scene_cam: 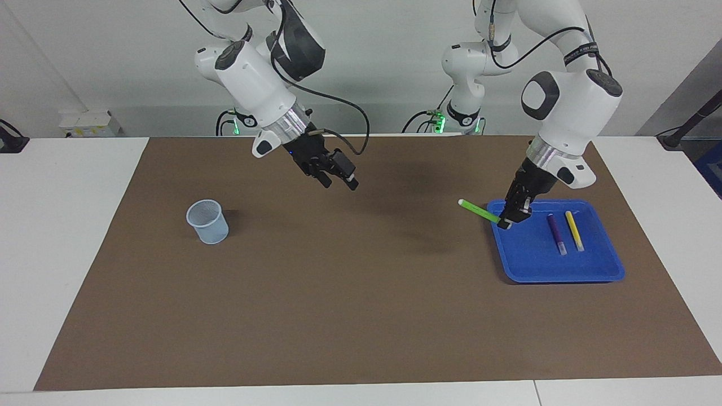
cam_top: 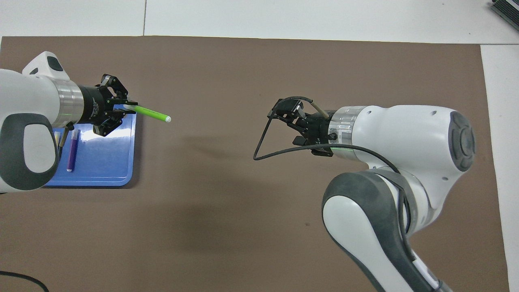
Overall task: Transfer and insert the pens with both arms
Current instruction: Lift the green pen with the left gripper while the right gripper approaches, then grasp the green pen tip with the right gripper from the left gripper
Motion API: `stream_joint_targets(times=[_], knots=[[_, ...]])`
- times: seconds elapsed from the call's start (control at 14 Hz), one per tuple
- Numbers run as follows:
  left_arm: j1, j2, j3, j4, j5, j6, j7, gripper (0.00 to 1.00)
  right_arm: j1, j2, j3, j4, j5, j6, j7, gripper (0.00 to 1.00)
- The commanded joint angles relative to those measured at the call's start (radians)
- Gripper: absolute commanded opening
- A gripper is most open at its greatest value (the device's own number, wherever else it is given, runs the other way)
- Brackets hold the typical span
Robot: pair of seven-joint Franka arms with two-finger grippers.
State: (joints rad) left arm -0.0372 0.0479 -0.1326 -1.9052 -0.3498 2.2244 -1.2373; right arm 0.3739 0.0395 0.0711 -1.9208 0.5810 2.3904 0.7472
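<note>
The right gripper (scene_cam: 340, 179) hangs with its fingers spread and empty over the brown mat (scene_cam: 361, 316), between the mesh cup (scene_cam: 207, 221) and the blue tray (scene_cam: 558, 265). The left gripper (scene_cam: 506, 221) is clenched on one end of the green pen (scene_cam: 478, 210), raised over the tray's edge, the pen's green barrel pointing out over the mat toward the cup. The purple pen (scene_cam: 556, 233) and yellow pen (scene_cam: 574, 230) lie side by side in the tray. The cup stands on the mat, well apart from the tray, toward the right arm's end.
</note>
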Motion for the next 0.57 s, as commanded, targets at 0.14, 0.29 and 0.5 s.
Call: stream_joint_targets(times=[0.14,0.29,0.5], knots=[[-0.071,-0.075,0.013,-0.052,-0.165,-0.014,-0.143,0.0,0.057,0.028,0.001,-0.001,0.031,0.119,0.073,1.0],[-0.116,-0.092,0.013,-0.078,-0.184,-0.002,-0.209,0.0,0.088,0.04,0.001,0.019,0.033,0.15,0.113,1.0],[-0.164,-0.1,0.013,-0.103,-0.207,0.035,-0.309,0.0,0.131,0.062,0.001,0.043,0.036,0.256,0.168,1.0]])
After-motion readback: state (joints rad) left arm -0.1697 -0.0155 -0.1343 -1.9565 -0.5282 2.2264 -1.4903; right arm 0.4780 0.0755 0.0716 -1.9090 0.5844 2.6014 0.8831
